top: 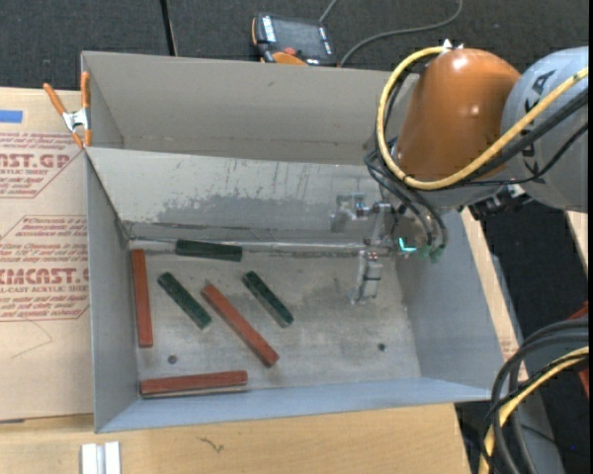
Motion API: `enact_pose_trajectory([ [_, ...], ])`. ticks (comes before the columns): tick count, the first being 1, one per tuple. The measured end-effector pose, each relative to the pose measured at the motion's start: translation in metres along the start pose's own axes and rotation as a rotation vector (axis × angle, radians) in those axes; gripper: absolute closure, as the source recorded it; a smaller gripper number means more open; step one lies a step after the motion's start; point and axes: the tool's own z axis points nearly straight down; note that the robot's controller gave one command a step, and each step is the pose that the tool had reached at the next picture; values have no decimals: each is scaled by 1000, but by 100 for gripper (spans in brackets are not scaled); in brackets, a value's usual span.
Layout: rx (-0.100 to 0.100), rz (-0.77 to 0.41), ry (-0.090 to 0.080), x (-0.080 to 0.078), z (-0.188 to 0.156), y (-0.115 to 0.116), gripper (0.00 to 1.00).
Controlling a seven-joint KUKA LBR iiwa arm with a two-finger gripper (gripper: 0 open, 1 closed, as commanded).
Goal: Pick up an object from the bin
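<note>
My gripper (367, 286) hangs over bare bin floor in the right half of the bin, with nothing seen in it. The nearest loose thing is a short dark green bar (268, 298), lying slantwise some way to its left. A longer red-brown bar (239, 324) lies slantwise just left of that one. Another dark green bar (209, 251) rests at the foot of the back wall, further left of the gripper.
A third green bar (184, 299) lies left of the red-brown one. One red bar (141, 297) runs along the left wall and another (194, 383) along the front wall. The arm with its orange cover and yellow cables overhangs the bin's right rim.
</note>
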Motion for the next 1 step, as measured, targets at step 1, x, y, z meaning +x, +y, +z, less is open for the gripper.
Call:
enact_pose_trajectory([
  [1, -1, -169, -2, -22, 100, 80, 0],
])
